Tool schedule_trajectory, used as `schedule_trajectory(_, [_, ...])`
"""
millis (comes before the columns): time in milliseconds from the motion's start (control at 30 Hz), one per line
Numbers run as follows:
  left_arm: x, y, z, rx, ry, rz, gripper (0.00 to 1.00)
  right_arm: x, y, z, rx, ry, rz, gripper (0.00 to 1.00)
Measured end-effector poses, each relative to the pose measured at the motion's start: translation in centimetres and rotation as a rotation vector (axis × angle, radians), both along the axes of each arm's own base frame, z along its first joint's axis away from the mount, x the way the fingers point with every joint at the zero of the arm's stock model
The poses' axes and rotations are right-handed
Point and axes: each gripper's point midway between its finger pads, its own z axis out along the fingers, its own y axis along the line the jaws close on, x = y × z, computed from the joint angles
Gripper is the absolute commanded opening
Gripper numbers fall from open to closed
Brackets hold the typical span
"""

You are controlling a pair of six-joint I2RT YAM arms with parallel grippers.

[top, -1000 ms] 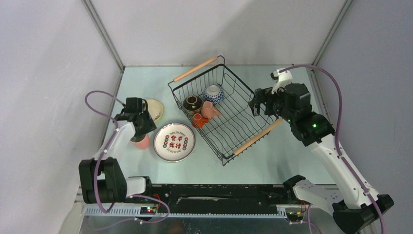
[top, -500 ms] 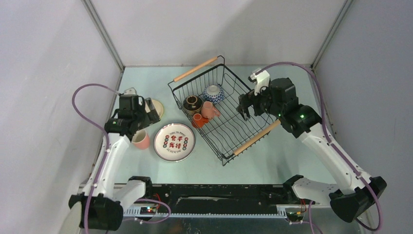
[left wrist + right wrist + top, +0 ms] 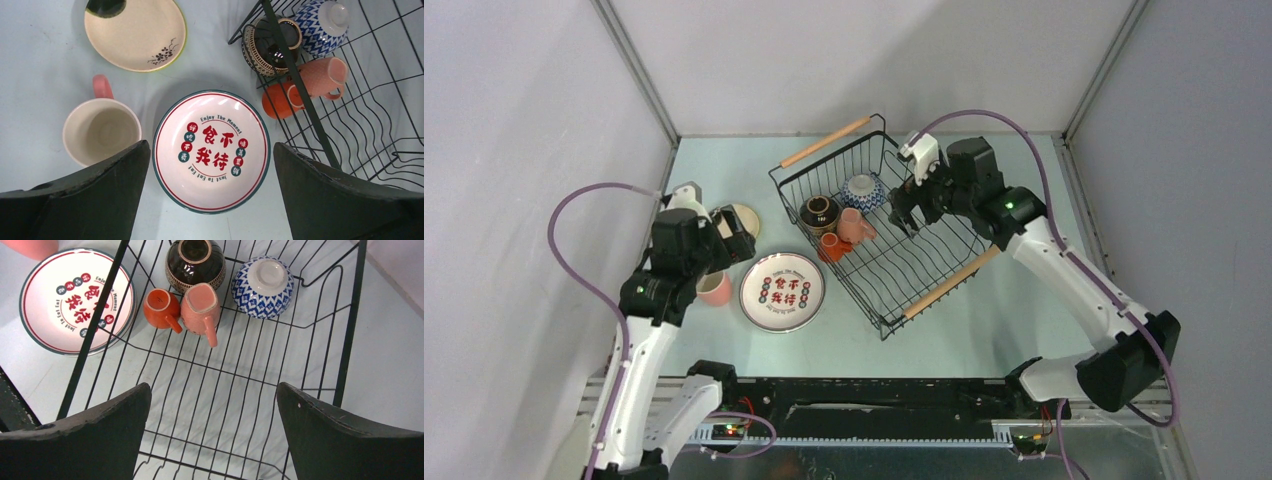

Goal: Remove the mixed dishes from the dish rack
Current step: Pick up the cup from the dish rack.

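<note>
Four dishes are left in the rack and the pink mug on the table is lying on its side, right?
No. The mug on the table stands upright, mouth up, as the left wrist view shows. Four dishes are in the rack.

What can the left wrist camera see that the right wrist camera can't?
Only the left wrist view shows the cream saucer and looks into the pink mug on the table; the right wrist view catches just a pink sliver at its top edge. Only the right wrist view shows the dish rack across to its other side bar and the table beyond. Both show the plate with red characters and, in the rack, the dark cup, blue-and-white bowl, orange cup and second pink mug.
</note>
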Motion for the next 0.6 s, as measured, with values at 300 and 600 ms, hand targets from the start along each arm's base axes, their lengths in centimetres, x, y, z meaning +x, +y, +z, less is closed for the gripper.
schedule_trajectory(300, [-2.3,-0.3,2.0,-0.029,-0.084,-0.035,1.00,2.2,1.5,-3.5,-0.109,0.043,0.081,0.94])
schedule_trajectory(600, [-2.6,-1.1,2.1,-0.054,-0.084,-0.074,1.00,5.4,3.2,-7.4,-0.211,0.088,0.153,0.91])
